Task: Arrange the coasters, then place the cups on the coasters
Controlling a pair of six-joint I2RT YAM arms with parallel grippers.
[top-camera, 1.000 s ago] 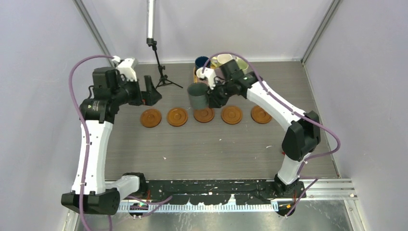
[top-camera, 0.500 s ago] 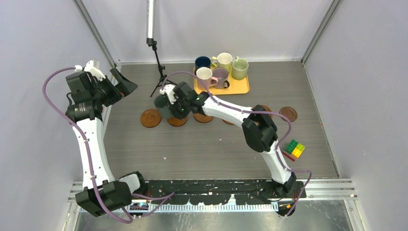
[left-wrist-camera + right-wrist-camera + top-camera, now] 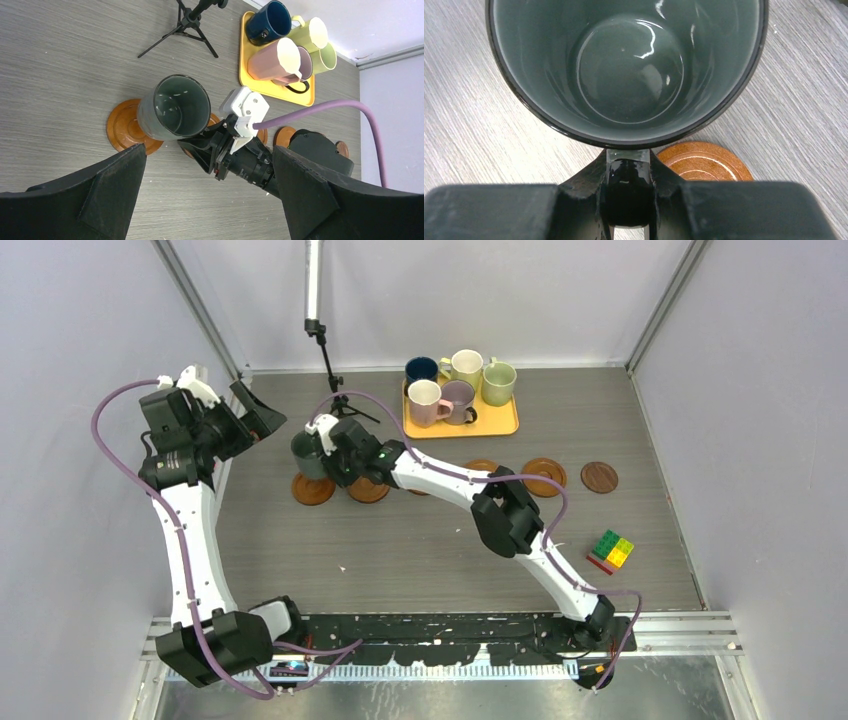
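Right gripper (image 3: 628,172) clenched on handle of dark green cup (image 3: 307,452). Cup upright, mouth up, at far-left end of coaster row, over far edge of leftmost coaster (image 3: 313,489); contact with it unclear. Left gripper (image 3: 255,412) released, jaws wide, raised at far left, well apart from cup. Five other cups (image 3: 458,398) grouped on yellow tray (image 3: 500,426), far centre. Darker coaster (image 3: 599,477) at right end.

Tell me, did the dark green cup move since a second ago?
Yes. The dark green cup went left, from beside the yellow tray to by the leftmost coaster, carried by the right gripper.
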